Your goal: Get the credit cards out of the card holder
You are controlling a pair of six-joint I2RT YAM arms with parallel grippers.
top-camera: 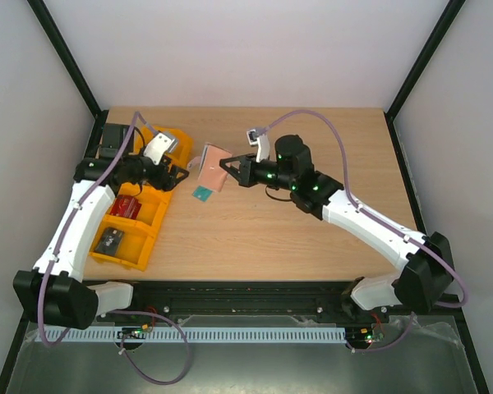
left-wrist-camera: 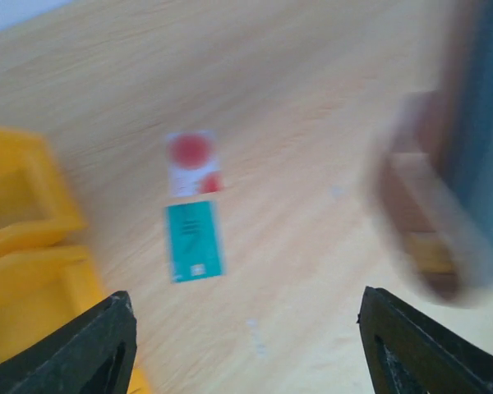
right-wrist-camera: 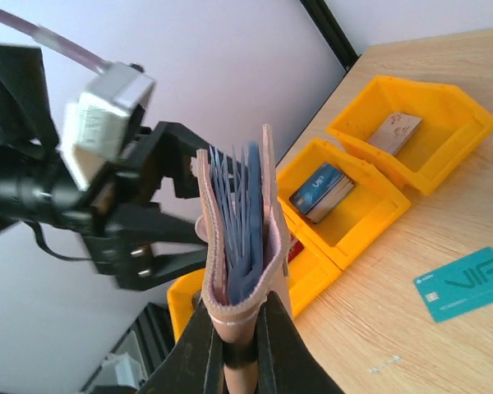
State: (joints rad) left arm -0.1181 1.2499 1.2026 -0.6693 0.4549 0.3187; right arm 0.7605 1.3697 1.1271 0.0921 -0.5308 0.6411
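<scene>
Pinching the card holder (right-wrist-camera: 238, 222) by its edge, the right gripper (right-wrist-camera: 238, 345) is clamped tight, while the left gripper (left-wrist-camera: 246, 328) gapes (holding nothing) above two credit cards (left-wrist-camera: 194, 240) on the table (left-wrist-camera: 312, 123).

A light wooden surface (top-camera: 271, 238) sits inside plain white walls (top-camera: 255, 49), with black posts (top-camera: 66, 57) at the corners.

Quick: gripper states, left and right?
Left gripper: open, holding nothing.
Right gripper: closed on the card holder.
</scene>
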